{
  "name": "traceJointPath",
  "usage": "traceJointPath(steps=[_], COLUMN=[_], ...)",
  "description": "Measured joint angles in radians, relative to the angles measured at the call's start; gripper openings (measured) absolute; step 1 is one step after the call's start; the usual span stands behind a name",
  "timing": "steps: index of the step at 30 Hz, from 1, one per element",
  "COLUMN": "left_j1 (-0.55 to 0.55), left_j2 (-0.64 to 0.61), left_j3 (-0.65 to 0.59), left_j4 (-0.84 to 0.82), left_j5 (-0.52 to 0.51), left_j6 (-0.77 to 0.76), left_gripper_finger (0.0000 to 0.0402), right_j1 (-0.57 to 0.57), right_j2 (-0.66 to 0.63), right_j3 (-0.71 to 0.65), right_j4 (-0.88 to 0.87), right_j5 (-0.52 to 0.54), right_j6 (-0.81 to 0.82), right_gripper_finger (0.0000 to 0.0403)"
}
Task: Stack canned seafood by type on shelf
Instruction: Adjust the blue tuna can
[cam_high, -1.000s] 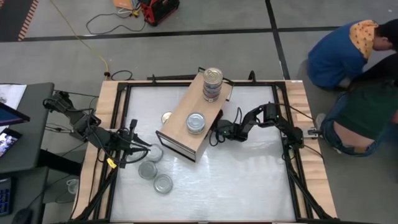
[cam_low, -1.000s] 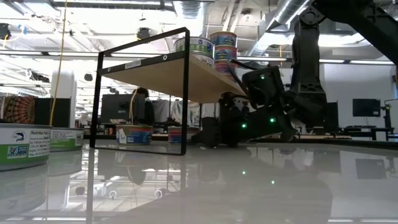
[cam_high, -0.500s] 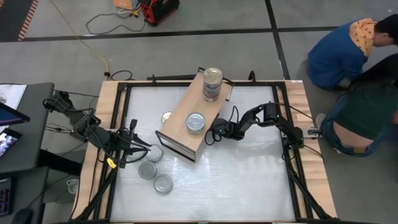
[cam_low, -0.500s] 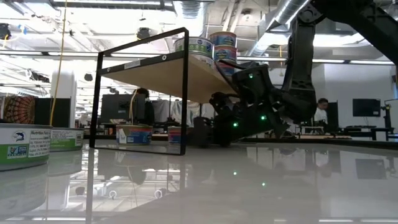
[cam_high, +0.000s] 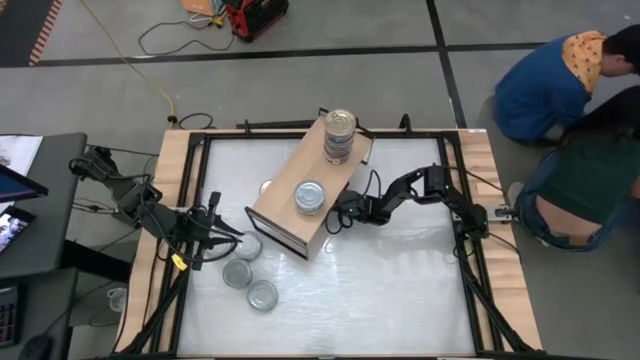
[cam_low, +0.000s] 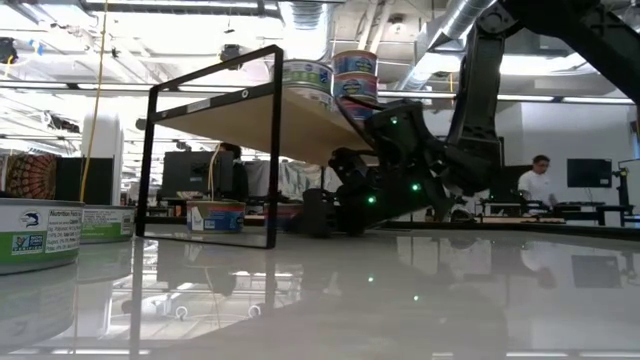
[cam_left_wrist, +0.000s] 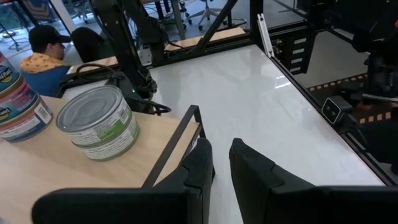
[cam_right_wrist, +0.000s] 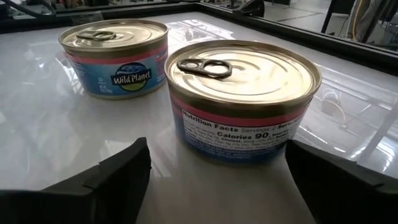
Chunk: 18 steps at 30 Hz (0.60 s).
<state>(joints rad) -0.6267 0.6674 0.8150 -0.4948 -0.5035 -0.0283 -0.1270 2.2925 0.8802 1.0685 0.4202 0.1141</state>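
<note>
Right jaws: the right gripper (cam_high: 333, 222) is low under the shelf (cam_high: 285, 215), its jaws spread wide and holding nothing; a gold-lid tin (cam_right_wrist: 239, 99) stands between the two fingers, not yet gripped.
Second tin: another gold-lid tin (cam_right_wrist: 115, 56) stands just beside the first one, a little farther in.
Left jaws: the left gripper (cam_left_wrist: 214, 165) waits at the left side of the counter (cam_high: 400, 290), jaws nearly clenched with only a thin slit, holding nothing.
On the shelf: two stacked silver-lid tins (cam_high: 309, 196) and a tall stack of tins (cam_high: 340, 135) at the far end.
Loose tins: three silver-lid tins (cam_high: 262, 294) lie on the counter near the left arm.
Risk: I think the arm can bump the shelf from below or from the side; this would shake the tall stack and it can fall.
Risk two: closing can push the neighbour tin, or the tin can slide on the smooth counter.
Room: under the shelf it is tight; the counter in front of the shelf is open for pulling back.
</note>
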Motion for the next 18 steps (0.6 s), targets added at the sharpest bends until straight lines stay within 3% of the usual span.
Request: traceJointPath(steps=[14, 18], left_j1=[0.0, 0.001], left_j2=[0.0, 0.0], left_j3=[0.0, 0.0], left_j4=[-0.018, -0.035], left_j5=[-0.002, -0.054], left_j6=[-0.021, -0.048], left_gripper_finger=[0.0049, 0.0049], right_j1=[0.023, 0.058], right_j2=[-0.005, -0.056], right_j3=[-0.057, -0.103], right_j4=[0.009, -0.019], right_j5=[0.001, 0.0], right_j6=[0.011, 0.013], right_gripper_finger=[0.0379, 0.0379])
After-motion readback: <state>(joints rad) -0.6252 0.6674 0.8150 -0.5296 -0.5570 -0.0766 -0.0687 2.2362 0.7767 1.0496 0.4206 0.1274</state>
